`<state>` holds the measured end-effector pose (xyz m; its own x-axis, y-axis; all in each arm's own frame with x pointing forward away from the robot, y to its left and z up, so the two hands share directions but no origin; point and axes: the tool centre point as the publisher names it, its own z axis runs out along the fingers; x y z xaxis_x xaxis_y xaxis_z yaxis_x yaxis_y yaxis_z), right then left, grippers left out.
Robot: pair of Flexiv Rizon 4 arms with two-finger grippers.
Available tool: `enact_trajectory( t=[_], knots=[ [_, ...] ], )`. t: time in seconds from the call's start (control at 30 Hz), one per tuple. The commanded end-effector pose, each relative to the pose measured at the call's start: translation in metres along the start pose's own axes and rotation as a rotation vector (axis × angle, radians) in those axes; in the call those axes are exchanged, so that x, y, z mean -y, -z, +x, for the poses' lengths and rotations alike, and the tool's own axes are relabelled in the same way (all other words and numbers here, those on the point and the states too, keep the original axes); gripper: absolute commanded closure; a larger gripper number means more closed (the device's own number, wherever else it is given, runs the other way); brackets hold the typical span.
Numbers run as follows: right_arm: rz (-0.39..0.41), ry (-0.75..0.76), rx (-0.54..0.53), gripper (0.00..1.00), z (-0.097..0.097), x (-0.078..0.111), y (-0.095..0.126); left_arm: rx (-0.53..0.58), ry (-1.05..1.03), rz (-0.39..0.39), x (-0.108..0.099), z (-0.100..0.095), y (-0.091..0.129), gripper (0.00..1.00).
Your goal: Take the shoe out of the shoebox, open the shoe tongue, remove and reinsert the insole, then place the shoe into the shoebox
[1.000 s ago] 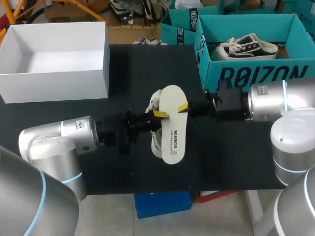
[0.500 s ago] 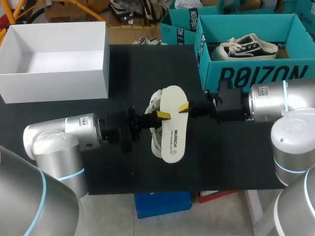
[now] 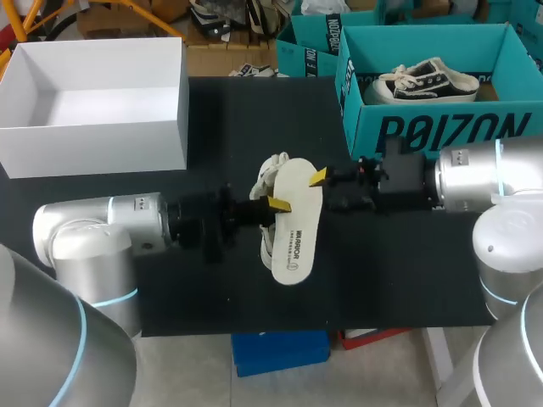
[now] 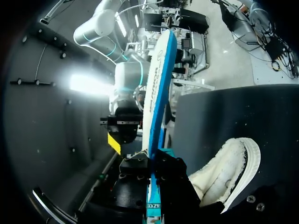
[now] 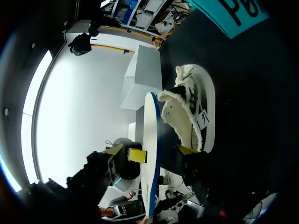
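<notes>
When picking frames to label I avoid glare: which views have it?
Head view: even light, no glare on the flat white insole. Left wrist view: one bright glare patch beside the insole. Right wrist view: a large blown-out white area behind the insole.

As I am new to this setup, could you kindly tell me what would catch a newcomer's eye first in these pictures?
The pale insole stands out first, held over the middle of the black table by the left gripper, with the right gripper at its other edge. Beneath it lies the white shoe, and at the far right a teal box holds a black-and-white sneaker.
</notes>
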<state>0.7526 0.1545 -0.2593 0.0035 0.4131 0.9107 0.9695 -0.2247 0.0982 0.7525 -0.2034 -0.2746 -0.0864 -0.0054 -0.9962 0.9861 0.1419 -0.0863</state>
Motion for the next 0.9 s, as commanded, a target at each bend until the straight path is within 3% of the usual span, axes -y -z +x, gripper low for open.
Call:
enact_trajectory(
  t=[0.03, 0.3, 0.67, 0.9],
  knots=[
    [-0.033, -0.005, 0.045, 0.00, 0.002, 0.017, 0.027, -0.098, 0.036, 0.030, 0.003, 0.002, 0.013, 1.00],
    [-0.106, -0.013, 0.104, 0.00, 0.006, 0.036, 0.060, -0.232, 0.124, 0.075, 0.005, 0.022, 0.031, 1.00],
    [-0.201, -0.017, 0.169, 0.00, 0.017, 0.063, 0.100, -0.355, 0.176, 0.116, 0.008, 0.031, 0.039, 1.00],
    [-0.243, -0.016, 0.205, 0.00, 0.021, 0.073, 0.112, -0.390, 0.173, 0.119, 0.008, 0.030, 0.044, 1.00]
  ],
)
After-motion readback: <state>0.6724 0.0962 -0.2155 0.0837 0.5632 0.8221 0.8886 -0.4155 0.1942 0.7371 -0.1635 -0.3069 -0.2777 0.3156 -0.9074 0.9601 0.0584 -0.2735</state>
